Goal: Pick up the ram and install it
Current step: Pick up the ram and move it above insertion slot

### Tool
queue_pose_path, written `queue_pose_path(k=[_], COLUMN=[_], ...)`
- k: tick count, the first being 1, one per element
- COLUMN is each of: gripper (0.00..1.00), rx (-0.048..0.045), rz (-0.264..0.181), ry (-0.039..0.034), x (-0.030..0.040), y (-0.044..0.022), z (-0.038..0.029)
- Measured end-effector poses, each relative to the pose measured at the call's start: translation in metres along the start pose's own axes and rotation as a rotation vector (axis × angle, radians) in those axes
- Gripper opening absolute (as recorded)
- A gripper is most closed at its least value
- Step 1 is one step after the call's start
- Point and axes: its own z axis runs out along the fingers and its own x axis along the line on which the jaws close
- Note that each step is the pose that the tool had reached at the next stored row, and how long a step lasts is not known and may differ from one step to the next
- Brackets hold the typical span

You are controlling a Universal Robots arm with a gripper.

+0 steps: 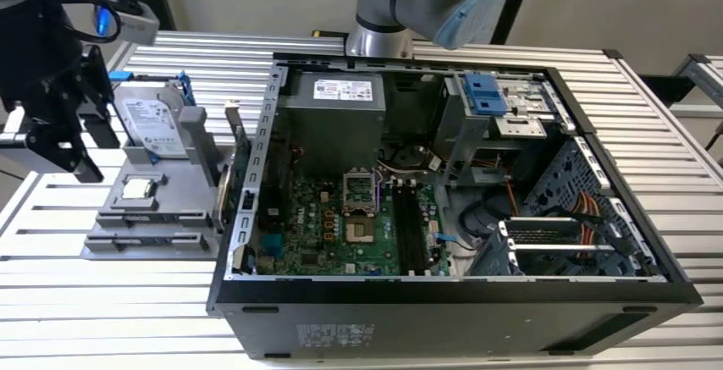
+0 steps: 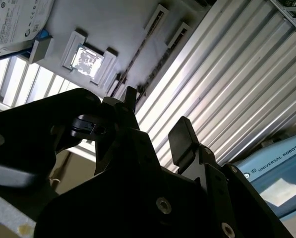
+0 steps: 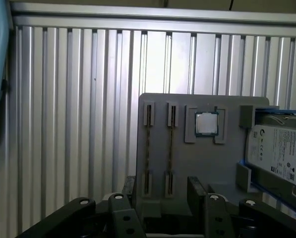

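The jaws hang open and empty near the gray holder, where the ram stands on edge in a slot, probably so it can be pinched easily.

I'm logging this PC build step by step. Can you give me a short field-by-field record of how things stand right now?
gripper: open, holding nothing, near the grey parts holder
ram: thin stick edge-on in a holder slot, not gripped
holder also carries: processor chip, hard drive
computer case: open, on the exterior view's right of the holder
motherboard slots: black, no stick seen in them
task state: ram not yet picked up
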Motion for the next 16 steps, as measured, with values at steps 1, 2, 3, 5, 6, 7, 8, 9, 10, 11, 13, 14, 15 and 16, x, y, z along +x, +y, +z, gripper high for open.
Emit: queue_pose_path(k=[1, 2, 3, 5, 6, 7, 8, 9, 10, 11, 13, 14, 15, 16], gripper=[1.00, 1.00, 1.00, 1.00, 1.00, 1.00, 1.00, 1.00, 1.00, 1.00, 1.00, 1.00, 1.00, 1.00], rx=[0.0001, 0.0000, 0.0000, 0.0001, 0.0001, 0.0001, 0.0002, 0.0001, 0.0002, 0.0001, -0.0001, -0.0001, 0.0000, 0.0001], rz=[0.000, 0.000, 0.000, 0.000, 0.000, 0.000, 0.000, 0.000, 0.000, 0.000, 0.000, 0.000, 0.000, 0.001], ry=[0.0002, 0.0004, 0.0006, 0.0008, 0.0009, 0.0009, 0.0009, 0.0009, 0.0009, 0.0011, 0.0015, 0.0015, 0.0014, 0.0014], x=[0.0000, 0.0000, 0.0000, 0.0000, 0.0000, 0.0000, 0.0000, 0.0000, 0.0000, 0.0001, 0.0007, 0.0012, 0.0018, 0.0025], y=[0.0000, 0.0000, 0.0000, 0.0000, 0.0000, 0.0000, 0.0000, 0.0000, 0.0000, 0.0001, 0.0000, 0.0000, 0.0000, 0.0001], z=[0.0007, 0.0013, 0.0019, 0.0031, 0.0037, 0.0043, 0.0049, 0.0055, 0.0061, 0.0067, 0.0077, 0.0081, 0.0086, 0.0091])
